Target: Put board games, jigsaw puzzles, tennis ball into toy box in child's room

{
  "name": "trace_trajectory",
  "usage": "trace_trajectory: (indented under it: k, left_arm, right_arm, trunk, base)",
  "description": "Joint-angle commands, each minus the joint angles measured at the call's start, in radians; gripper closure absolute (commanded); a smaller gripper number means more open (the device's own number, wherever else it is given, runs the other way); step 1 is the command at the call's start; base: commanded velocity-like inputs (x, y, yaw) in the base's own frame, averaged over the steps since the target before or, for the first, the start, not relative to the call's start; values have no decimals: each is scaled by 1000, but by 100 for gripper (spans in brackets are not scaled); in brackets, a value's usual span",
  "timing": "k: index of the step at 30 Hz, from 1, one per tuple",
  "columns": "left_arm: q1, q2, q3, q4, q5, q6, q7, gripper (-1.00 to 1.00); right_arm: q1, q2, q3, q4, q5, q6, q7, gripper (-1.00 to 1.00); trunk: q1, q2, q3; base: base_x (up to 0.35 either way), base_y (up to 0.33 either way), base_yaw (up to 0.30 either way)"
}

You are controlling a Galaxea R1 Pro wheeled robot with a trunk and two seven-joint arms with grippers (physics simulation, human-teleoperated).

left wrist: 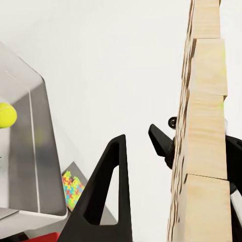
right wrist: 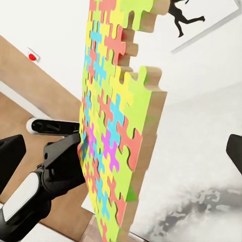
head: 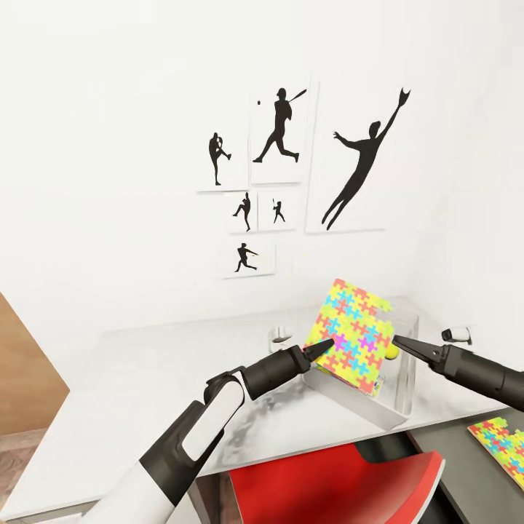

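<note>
A jigsaw puzzle (head: 351,335), bright multicoloured on a wooden back, is tilted in the air above the clear toy box (head: 407,397) on the white table (head: 145,386). My left gripper (head: 317,351) is at the puzzle's left side, open, with one finger (left wrist: 108,196) well apart from the wooden back (left wrist: 204,151). From the other side my right gripper (head: 399,341) is open too, its fingers (right wrist: 10,156) spread wide around the puzzle (right wrist: 108,131). The yellow tennis ball (head: 393,354) lies in the box. A second puzzle (head: 503,442) lies flat at the lower right.
A red chair (head: 335,487) stands under the table's front edge. Small white objects (head: 457,334) sit on the table near the box. Baseball silhouette pictures (head: 356,164) hang on the white wall behind. A brown panel (head: 22,378) shows at the left.
</note>
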Motion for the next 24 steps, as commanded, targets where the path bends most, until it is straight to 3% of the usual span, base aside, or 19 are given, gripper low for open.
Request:
trace_trajectory:
  k: [1,5,14,24]
  left_arm:
    - [-1,0,1,0,11,8,0,100]
    - [0,-2,0,-1,12,8,-1,100]
    - [0,-4,0,-1,16,8,-2,100]
    - [0,-7,-1,-4,19,7,-3,100]
  right_arm:
    - [-1,0,-1,0,4,4,5,-100]
    - [0,9,2,0,4,4,5,-100]
    - [-11,94,20,-1,13,4,-3,-100]
    - [-20,114,33,-1,18,4,-4,-100]
  trunk:
    - [0,-1,-2]
    - [0,-1,-2]
    - [0,-1,-2]
    - [0,-1,-2]
  base:
    - [0,0,0]
    - [0,0,0]
    - [0,0,0]
    - [0,0,0]
